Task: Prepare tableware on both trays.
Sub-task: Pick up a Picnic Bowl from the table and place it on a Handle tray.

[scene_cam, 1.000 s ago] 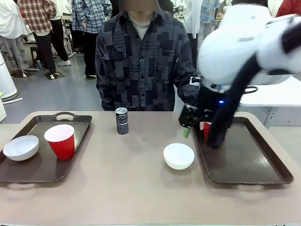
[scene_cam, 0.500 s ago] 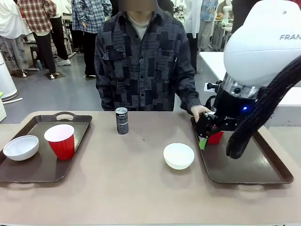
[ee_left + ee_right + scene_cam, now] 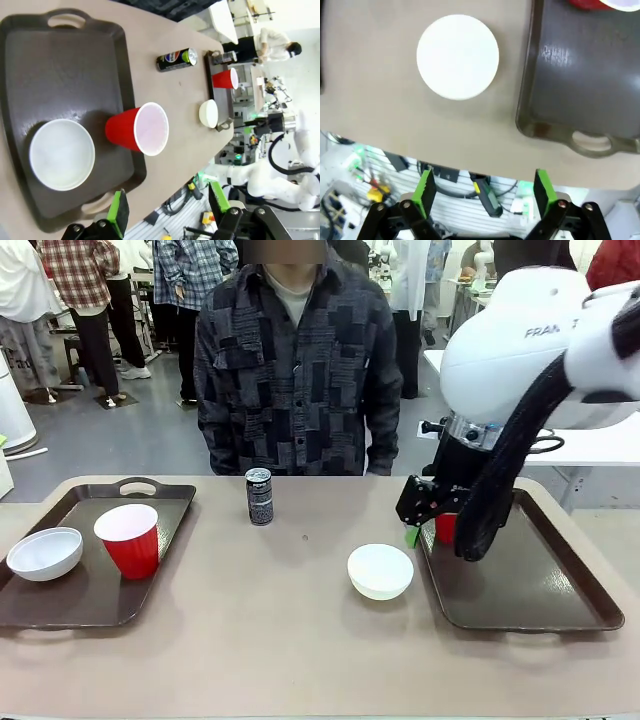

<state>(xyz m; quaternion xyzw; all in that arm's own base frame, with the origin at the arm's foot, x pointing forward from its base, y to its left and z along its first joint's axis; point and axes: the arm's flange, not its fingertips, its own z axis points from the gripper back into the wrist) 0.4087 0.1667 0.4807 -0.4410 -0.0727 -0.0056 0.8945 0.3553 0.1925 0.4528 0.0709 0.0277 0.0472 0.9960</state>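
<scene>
Beige table (image 3: 250, 630), person (image 3: 295, 370) behind.

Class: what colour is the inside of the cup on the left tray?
White. The red cup shows its inside best in the left wrist view.

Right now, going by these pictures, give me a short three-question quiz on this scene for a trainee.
1. True or false: the drink can stands on the left tray.
2. The white bowl near the right tray rests: A) inside that tray, B) on the table beside it, C) stacked on the can.
3. Fill in: the right end effector is ____, holding nothing.
Key: 1 false; 2 B; 3 open.
</scene>
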